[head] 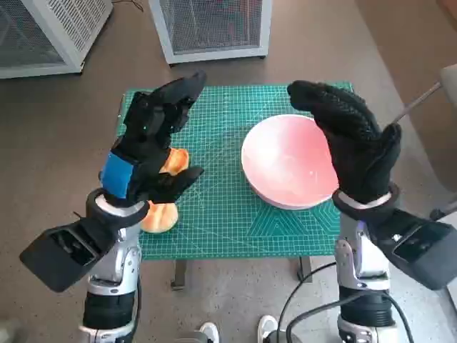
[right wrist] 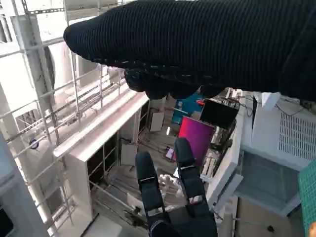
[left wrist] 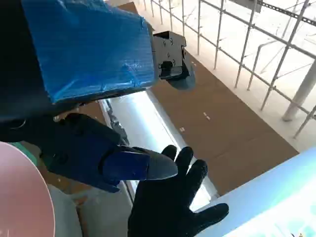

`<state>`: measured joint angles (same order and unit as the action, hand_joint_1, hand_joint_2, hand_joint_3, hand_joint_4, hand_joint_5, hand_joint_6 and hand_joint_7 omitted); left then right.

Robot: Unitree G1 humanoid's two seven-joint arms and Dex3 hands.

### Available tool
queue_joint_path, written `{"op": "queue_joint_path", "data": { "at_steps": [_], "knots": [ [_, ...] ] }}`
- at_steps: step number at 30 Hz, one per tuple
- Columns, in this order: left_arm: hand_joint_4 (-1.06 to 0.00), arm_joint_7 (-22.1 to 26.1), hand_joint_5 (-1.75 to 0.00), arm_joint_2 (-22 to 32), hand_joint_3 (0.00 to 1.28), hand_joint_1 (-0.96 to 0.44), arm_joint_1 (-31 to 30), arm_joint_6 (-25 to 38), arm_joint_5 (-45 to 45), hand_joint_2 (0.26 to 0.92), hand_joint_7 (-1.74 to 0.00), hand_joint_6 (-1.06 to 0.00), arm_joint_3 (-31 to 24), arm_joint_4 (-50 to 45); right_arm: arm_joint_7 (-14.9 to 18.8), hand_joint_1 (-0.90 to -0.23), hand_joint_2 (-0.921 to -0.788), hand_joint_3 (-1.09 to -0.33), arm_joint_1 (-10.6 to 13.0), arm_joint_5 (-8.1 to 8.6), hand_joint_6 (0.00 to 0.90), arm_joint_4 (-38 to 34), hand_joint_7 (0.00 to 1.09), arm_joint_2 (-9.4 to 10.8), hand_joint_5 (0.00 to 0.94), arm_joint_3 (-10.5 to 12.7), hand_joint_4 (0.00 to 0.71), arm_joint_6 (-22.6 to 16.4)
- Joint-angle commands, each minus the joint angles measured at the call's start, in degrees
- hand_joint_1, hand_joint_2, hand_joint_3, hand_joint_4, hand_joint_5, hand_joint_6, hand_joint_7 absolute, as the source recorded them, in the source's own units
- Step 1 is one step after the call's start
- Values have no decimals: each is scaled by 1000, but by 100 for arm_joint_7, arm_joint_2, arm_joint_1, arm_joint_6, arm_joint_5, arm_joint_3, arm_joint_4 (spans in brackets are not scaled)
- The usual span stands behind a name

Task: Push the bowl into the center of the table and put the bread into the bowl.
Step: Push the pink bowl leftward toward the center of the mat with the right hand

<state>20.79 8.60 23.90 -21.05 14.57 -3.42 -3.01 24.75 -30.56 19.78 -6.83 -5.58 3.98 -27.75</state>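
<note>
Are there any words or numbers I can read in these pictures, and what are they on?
No, none can be read.
The green mat has printed grid lines and maybe tiny marks, too small to read.
The pink bowl, the bread and the blue tape show no writing.

A small table topped with a green cutting mat point(head: 228, 214) stands on a brown floor point(head: 64, 143), two white perforated metal cabinets point(head: 214, 28) just beyond its far edge (white railings and shelving fill the bright hall seen from the wrists).
</note>
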Motion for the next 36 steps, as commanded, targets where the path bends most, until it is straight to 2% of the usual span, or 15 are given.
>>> {"op": "queue_joint_path", "data": {
  "at_steps": [1, 25, 28, 31, 33, 36],
  "knots": [
    [-137, 41, -127, 31, 288, -572, -3, 17, 57, 921, -694, 1, -25, 2, 43, -363, -881, -559, 41, -54, 92, -119, 819, 19, 3, -8, 481, -29],
    [-131, 65, -129, 57, 289, -566, -10, 35, 39, 921, -685, 1, -32, -23, 85, -366, -890, -542, 8, -13, 97, -231, 812, 11, 3, 0, 482, -141],
    [-130, 72, -129, 57, 289, -566, -19, 15, 40, 921, -685, 1, -35, -5, 119, -366, -890, -540, -7, 39, 98, -289, 811, -32, 3, 55, 482, -147],
    [-131, 79, -130, 57, 288, -567, -17, -7, 38, 921, -684, 1, -39, 29, 182, -369, -897, -523, -64, 115, 109, -429, 795, -98, 4, 155, 485, -165],
    [-131, 73, -131, 53, 288, -566, -17, -5, 30, 921, -684, 1, -35, 23, 259, -370, -910, -491, -134, 184, 127, -617, 764, -157, 5, 260, 488, -208],
    [-131, 67, -132, 47, 289, -565, -15, -3, 17, 921, -685, 1, -26, 23, 365, -369, -917, -470, -262, 262, 138, -995, 739, -247, 5, 447, 489, -338]
  ]
}}
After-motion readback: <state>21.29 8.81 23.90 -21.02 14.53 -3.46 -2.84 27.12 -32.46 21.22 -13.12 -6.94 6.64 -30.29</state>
